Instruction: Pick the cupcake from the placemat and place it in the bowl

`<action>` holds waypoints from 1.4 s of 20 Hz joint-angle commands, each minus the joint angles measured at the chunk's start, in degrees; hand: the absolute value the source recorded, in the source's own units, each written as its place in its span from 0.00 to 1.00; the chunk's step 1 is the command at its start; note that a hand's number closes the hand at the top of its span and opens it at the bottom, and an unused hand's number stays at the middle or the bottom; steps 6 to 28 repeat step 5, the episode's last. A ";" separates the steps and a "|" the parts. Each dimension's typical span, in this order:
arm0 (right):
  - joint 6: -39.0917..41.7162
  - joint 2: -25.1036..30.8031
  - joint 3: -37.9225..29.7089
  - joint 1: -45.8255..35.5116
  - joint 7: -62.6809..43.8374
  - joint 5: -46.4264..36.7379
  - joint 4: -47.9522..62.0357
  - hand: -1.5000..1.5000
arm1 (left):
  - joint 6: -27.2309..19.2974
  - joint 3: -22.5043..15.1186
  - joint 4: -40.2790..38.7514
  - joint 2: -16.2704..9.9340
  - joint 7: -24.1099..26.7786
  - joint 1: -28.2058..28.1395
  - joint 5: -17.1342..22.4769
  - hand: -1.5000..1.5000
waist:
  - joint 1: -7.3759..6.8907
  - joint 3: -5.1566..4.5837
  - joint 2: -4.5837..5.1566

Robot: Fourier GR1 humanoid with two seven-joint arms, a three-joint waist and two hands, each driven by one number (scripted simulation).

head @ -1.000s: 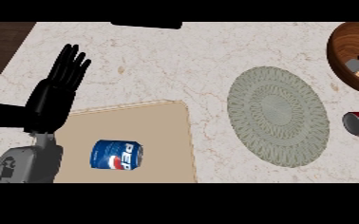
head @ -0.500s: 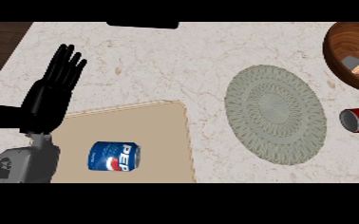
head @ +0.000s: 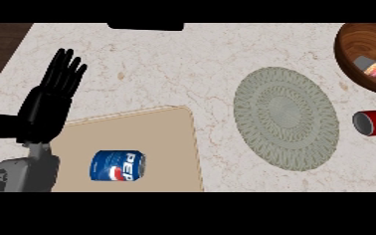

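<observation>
One hand shows, the left hand [head: 50, 103], resting at the left edge with its fingers straight and spread, holding nothing. Just right of its forearm a blue soda can [head: 117, 166] lies on its side on a tan board [head: 169, 144]. Further right sits a round grey placemat [head: 286, 118], bare. At the right edge are a red can [head: 365, 123] and a wooden bowl [head: 349, 55]; something pinkish in the bowl may be the cupcake [head: 367, 64], though I cannot tell.

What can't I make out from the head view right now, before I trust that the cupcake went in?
- Right hand: shows nowhere in the head view.
- Wooden bowl: cut off by the right edge; only a pink and dark bit shows inside, too little to name.
- Red can: cut by the right edge.
- Round placemat: bare.
- Left hand: open, resting at left.
</observation>
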State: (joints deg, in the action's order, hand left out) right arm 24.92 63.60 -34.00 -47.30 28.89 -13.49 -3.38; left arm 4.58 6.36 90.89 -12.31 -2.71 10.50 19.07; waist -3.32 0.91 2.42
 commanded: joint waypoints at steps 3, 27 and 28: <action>6.89 3.73 -0.63 4.72 2.47 0.62 -0.13 0.00 | -0.67 -0.09 0.23 0.31 0.08 -0.07 -0.51 0.50 | 1.09 0.12 -0.19; 7.22 3.41 -0.63 5.57 3.28 0.61 -0.37 0.00 | 0.62 0.03 -0.08 -0.19 0.27 -0.81 0.06 0.50 | 0.33 0.18 0.05; 7.22 3.41 -0.63 5.57 3.28 0.61 -0.37 0.00 | 0.62 0.03 -0.08 -0.19 0.27 -0.81 0.06 0.50 | 0.33 0.18 0.05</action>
